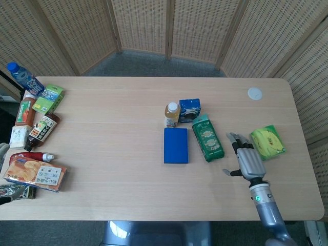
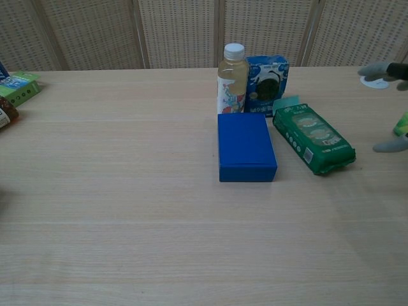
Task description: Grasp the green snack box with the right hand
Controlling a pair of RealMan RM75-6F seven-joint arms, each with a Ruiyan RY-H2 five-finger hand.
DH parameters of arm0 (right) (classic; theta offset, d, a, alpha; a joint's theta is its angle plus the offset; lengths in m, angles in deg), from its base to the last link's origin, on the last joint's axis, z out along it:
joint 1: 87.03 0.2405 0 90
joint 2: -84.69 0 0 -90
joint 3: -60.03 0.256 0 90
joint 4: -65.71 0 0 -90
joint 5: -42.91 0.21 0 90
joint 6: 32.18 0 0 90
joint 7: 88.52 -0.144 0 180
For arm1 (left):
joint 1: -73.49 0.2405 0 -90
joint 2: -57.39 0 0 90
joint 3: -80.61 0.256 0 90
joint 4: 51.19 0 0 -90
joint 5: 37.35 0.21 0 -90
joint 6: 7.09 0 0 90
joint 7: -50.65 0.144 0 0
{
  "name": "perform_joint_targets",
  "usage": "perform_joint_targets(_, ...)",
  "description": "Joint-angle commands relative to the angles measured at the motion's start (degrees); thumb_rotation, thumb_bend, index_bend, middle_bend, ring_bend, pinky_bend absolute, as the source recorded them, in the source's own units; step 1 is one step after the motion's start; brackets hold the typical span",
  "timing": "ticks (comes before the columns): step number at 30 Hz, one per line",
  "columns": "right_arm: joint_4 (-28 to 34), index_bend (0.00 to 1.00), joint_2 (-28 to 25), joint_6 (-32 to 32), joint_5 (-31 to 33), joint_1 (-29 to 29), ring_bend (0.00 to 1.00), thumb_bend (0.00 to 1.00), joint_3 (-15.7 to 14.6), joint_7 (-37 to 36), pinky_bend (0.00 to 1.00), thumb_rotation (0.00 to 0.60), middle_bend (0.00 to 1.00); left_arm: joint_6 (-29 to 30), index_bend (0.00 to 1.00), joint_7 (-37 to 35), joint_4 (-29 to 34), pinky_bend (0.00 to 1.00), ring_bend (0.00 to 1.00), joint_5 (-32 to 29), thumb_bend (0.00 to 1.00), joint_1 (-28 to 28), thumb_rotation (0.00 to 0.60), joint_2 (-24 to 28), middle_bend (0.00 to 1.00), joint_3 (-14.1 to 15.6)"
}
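Right now the green snack box lies flat near the middle of the table, a long dark-green packet with pale oval pictures along its top, a lighter mint-green tab at its far end and a small white label on its side in the chest view. It sits just right of a flat blue box, and at its far end is a blue cookie box with a juice bottle standing to that box's left. The right hand hovers over the table to the right of the green snack box, near it but not touching, fingers spread and pointing to the far side, thumb stuck out toward the left, holding nothing. Just right of the hand lies a yellow-green packet. The left hand barely shows at the left edge, so I cannot tell how it is set. A heap of bottles and snacks crowds the left end.
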Motion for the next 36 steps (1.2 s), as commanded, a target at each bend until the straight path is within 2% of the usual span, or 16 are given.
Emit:
perform_joint_targets(1, -3.9, 0.00, 4.9, 2.4, 5.6, 3.8, 0.00, 0.00, 1.6, 3.8, 0.00, 0.600, 0.00, -0.2, 0.00, 0.3, -0.1, 0.00, 0.00, -0.5, 0.00, -0.1, 0.600, -0.1, 0.00, -0.1)
perform_joint_targets(11, -10.1, 0.00, 12.5, 3.1, 18.3, 9.8, 0.00, 0.00, 5.7, 7.4, 0.00, 0.600, 0.00, -1.8, 0.00, 2.3, -0.4, 0.00, 0.00, -3.2, 0.00, -1.0, 0.600, -1.2, 0.00, -0.9)
perform_joint_targets(21, -15.9, 0.00, 20.3, -0.5, 26.2, 14.6, 0.00, 0.00, 7.7, 12.3, 0.00, 0.600, 0.00, -3.0, 0.00, 3.7, -0.5, 0.00, 0.00, -4.6, 0.00, -1.5, 0.600, -2.0, 0.00, -1.0)
perform_joint_targets(30, -22.5, 0.00, 24.7, -1.1, 32.5, 18.6, 0.00, 0.00, 10.5, 15.8, 0.00, 0.600, 0.00, -3.7, 0.00, 3.1, -0.9, 0.00, 0.00, -5.6, 0.00, -1.9, 0.600, -2.0, 0.00, -1.2)
perform_joint_targets(36, -23.4, 0.00, 26.1, -3.5, 37.1, 19.6, 0.00, 0.00, 12.2, 18.0, 0.00, 0.600, 0.00, -3.5, 0.00, 2.9, -1.0, 0.00, 0.00, -5.7, 0.00, -1.9, 0.600, -2.0, 0.00, -1.3)
